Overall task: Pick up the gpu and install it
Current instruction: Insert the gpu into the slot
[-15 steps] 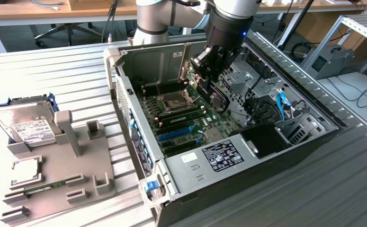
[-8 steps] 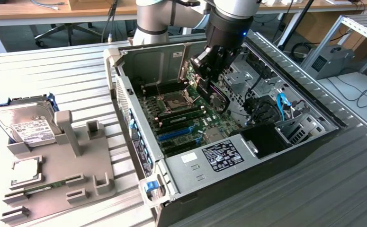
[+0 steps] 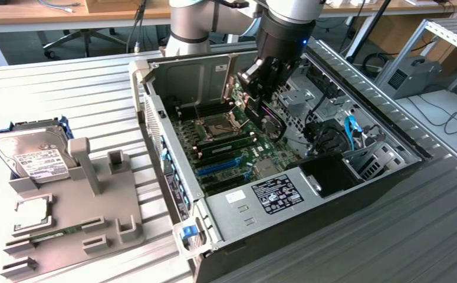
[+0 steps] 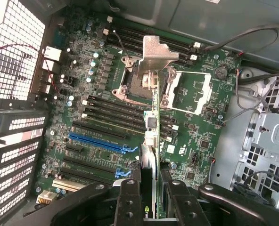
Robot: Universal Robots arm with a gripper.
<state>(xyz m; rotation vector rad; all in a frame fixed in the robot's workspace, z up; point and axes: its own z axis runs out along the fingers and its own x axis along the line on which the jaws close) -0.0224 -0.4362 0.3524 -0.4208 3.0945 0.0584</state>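
Inside an open black computer case (image 3: pixel 385 194), the robot's gripper (image 4: pixel 152 188) is clamped on the gpu (image 4: pixel 150 141), its two black fingers (image 4: pixel 130 200) pressing the card's flat faces. The card is seen edge-on above the green motherboard (image 4: pixel 201 141) and appears to be held in the air, not seated in any slot. Its silver metal bracket (image 4: pixel 157 52) is at the end away from the wrist and, seen from there, overlaps the processor socket. The gpu looks thin, flat and rigid. It is probably light and unlikely to bend, but it carries fragile soldered parts and a bare contact edge, so the broad faces near one end, where it is gripped, seem the safe hold. The bracket is folded sheet metal, shiny and probably slick. The motherboard is crowded with long black slots, bright blue slots (image 4: pixel 99 141) and small cylindrical capacitors. Perforated grey metal cages line the case. Outside, on the ribbed pale table (image 3: pixel 71 94), a silver hard drive (image 3: pixel 32 154) rests at one end of a grey plastic holder (image 3: pixel 86 206).
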